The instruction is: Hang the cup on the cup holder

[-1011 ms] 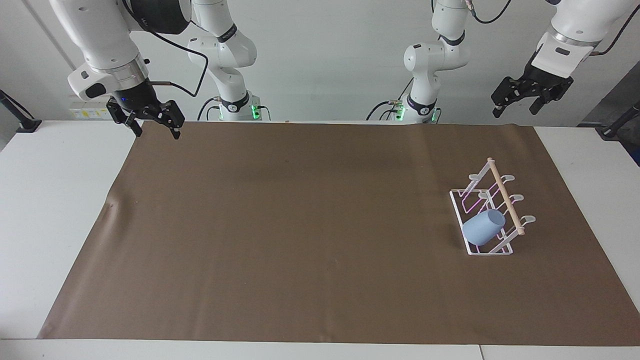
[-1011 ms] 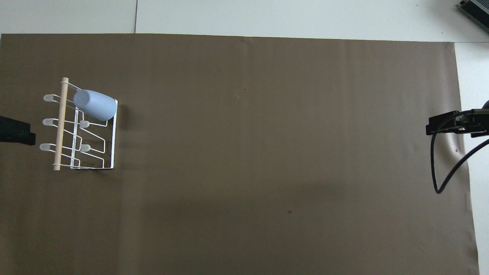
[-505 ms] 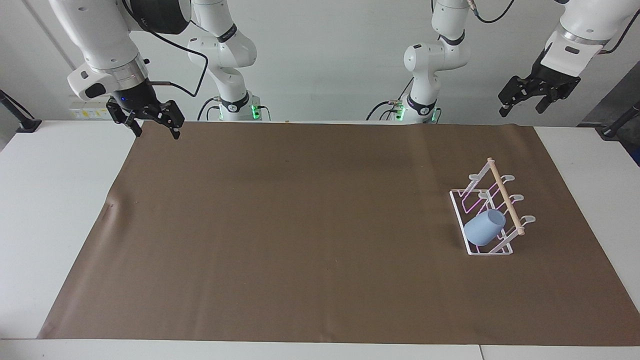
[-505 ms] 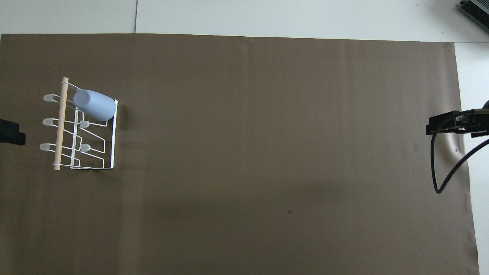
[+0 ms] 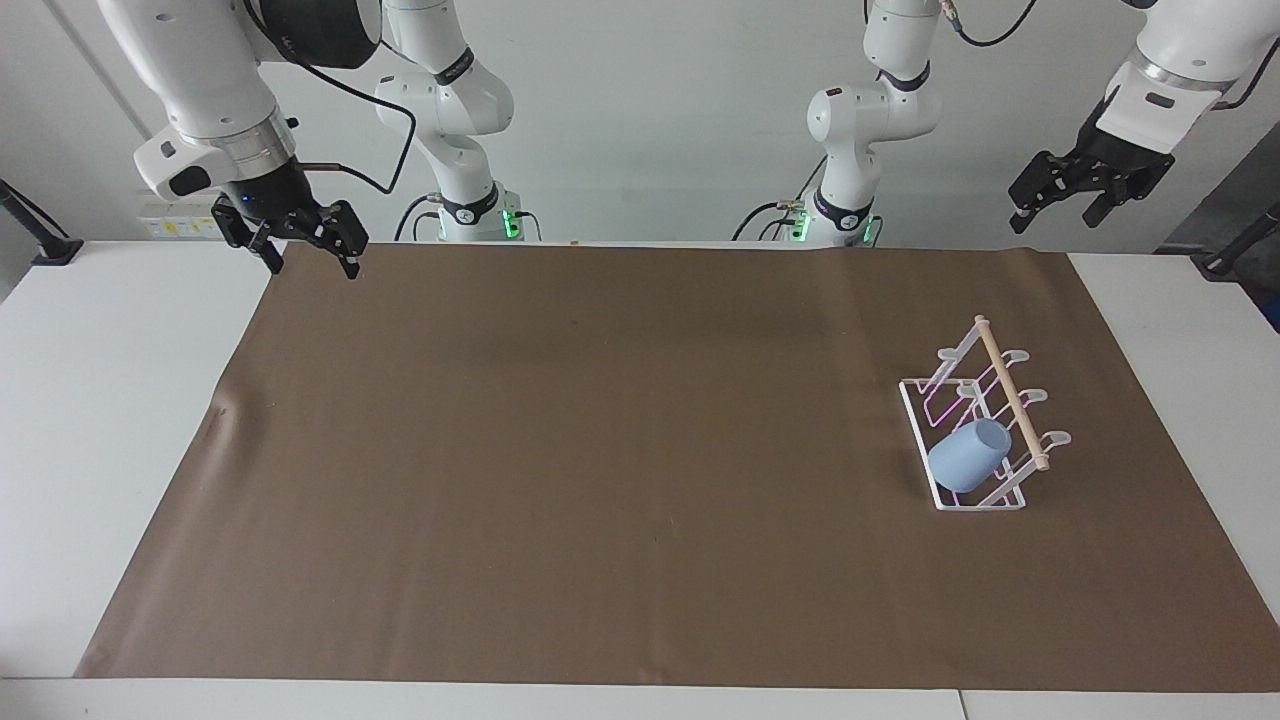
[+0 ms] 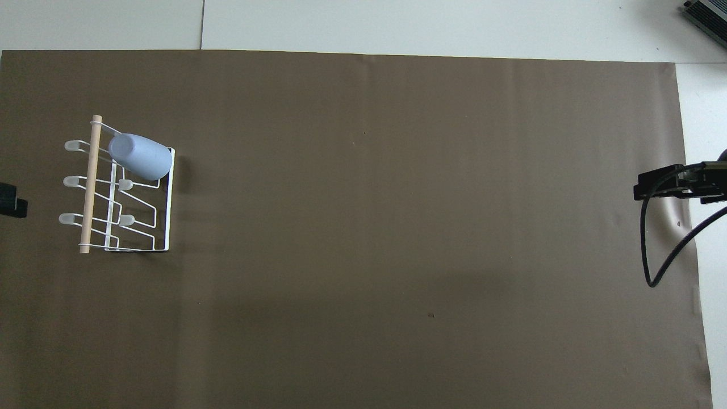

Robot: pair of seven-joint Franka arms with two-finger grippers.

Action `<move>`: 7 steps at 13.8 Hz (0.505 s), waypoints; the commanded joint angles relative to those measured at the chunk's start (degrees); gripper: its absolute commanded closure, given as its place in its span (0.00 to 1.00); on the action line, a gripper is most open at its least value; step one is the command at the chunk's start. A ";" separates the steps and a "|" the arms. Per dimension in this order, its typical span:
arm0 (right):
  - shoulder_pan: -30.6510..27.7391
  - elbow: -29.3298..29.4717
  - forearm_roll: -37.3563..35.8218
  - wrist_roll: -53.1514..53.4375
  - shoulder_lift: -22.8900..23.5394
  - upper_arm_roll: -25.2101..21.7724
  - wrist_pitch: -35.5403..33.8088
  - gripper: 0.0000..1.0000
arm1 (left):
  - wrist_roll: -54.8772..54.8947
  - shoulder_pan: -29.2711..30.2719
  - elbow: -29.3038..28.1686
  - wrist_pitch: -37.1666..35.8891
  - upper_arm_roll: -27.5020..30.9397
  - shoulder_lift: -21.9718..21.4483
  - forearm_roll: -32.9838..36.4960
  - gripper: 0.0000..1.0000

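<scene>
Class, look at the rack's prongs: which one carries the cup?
The prong farthest from the robots: the cup sits mouth-down over it on the cup holder; the other prongs are bare.

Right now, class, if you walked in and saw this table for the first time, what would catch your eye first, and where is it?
The light blue cup stands out: it sits tilted on a prong of the white wire cup holder at the left arm's end of the brown mat. Both grippers are open and raised away from it: the left gripper is up past the mat's corner near the holder's end, and the right gripper waits over the mat's corner at the right arm's end.
</scene>
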 commanded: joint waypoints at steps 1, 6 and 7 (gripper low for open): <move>-0.78 -1.18 -0.29 -0.75 -0.72 0.42 1.06 0.00 | 0.91 -1.90 -0.64 -0.78 2.00 -0.54 -0.02 0.00; -0.78 -1.18 -0.29 -0.84 -0.72 0.42 1.06 0.00 | 1.78 -1.90 -0.29 -0.96 2.00 -0.54 0.59 0.00; -0.78 -1.18 -0.29 -0.84 -0.72 0.42 1.06 0.00 | 2.74 -1.90 -0.37 -0.87 2.00 -0.63 0.59 0.00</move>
